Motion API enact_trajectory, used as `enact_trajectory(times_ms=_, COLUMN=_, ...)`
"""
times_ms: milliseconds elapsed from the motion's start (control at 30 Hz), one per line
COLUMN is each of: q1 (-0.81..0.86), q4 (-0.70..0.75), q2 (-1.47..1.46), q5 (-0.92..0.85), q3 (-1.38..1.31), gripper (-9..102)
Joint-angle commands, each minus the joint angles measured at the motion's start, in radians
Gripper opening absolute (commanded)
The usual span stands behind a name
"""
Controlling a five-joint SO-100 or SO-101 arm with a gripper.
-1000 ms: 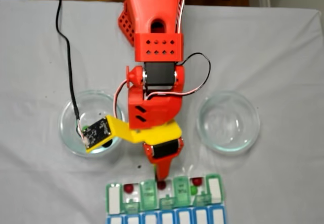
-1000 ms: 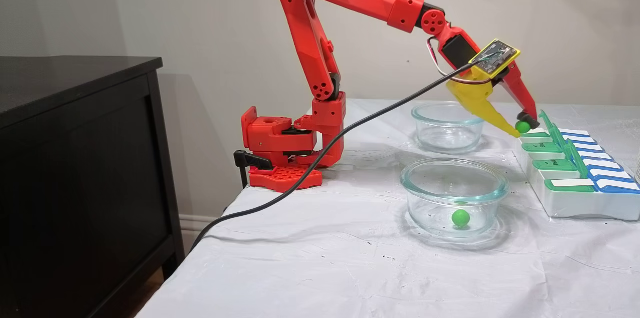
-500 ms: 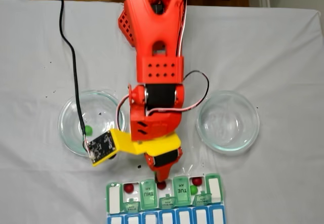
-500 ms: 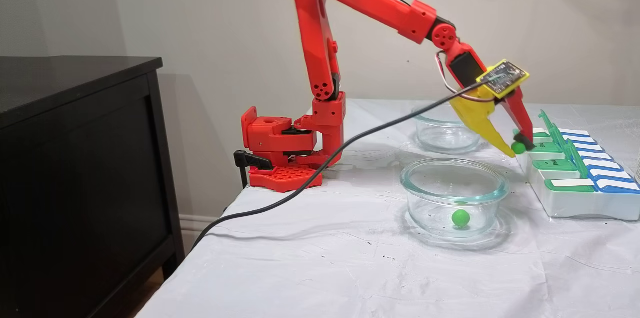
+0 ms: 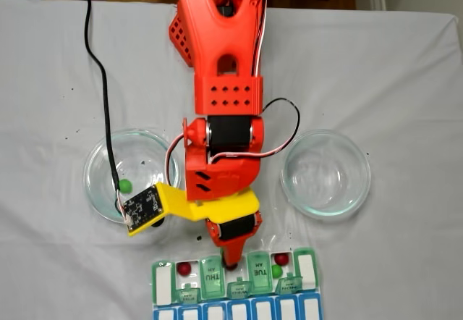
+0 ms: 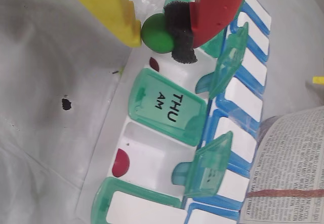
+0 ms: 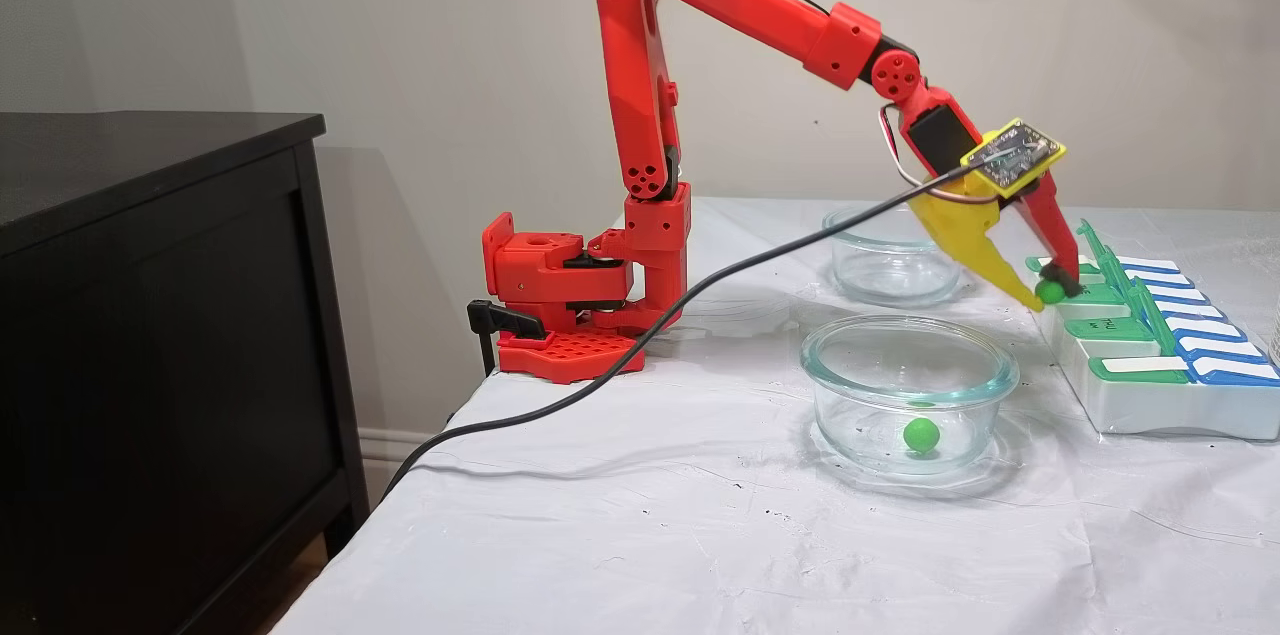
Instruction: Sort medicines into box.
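though pinched (hand (image 6: 161,30)) — green ball (image 6: 157,33)

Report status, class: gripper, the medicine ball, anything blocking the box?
Gripper shut on green ball. Hanging over pill box open compartment beside THU lid. Red ball already inside; nothing blocking.

"THU AM" on one green lid (image 6: 169,107) of the box (image 6: 152,158); "TUE AM" on another lid (image 5: 258,269)

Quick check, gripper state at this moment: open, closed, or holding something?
Gripper: closed on a green ball, held just above an open compartment of the pill organiser.
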Motion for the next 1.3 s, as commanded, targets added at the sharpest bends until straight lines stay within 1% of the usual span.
enact_trajectory(times_ms=0, q1=-0.006, q4=-0.037, q2=0.104, q5=0.008, q3=-0.048, gripper=0)
enact_trajectory(times_ms=300, q1=-0.015, q4=-0.106, q2=0.003, q5=0.002, q3=-0.080, gripper=0)
enact_trajectory(times_ms=667, q1=-0.021, q4=-0.107, q2=0.003, q5=-0.021, q3=-0.066, gripper=1)
enact_trajectory(times_ms=833, q1=-0.028, q4=-0.100, q2=-0.002, q5=-0.012, q3=-0.058, gripper=5)
enact_trajectory(times_ms=967, q1=-0.029, q4=-0.101, q2=-0.006, q5=-0.006, q3=-0.054, gripper=12)
enact_trajectory(times_ms=1033, q1=-0.031, q4=-0.109, q2=-0.012, q5=-0.008, q3=-0.052, gripper=12)
enact_trajectory(times_ms=1100, q1=-0.031, q4=-0.115, q2=-0.020, q5=-0.008, q3=-0.051, gripper=16)
enact_trajectory(times_ms=1267, q1=-0.029, q4=-0.126, q2=-0.035, q5=-0.009, q3=-0.051, gripper=20)
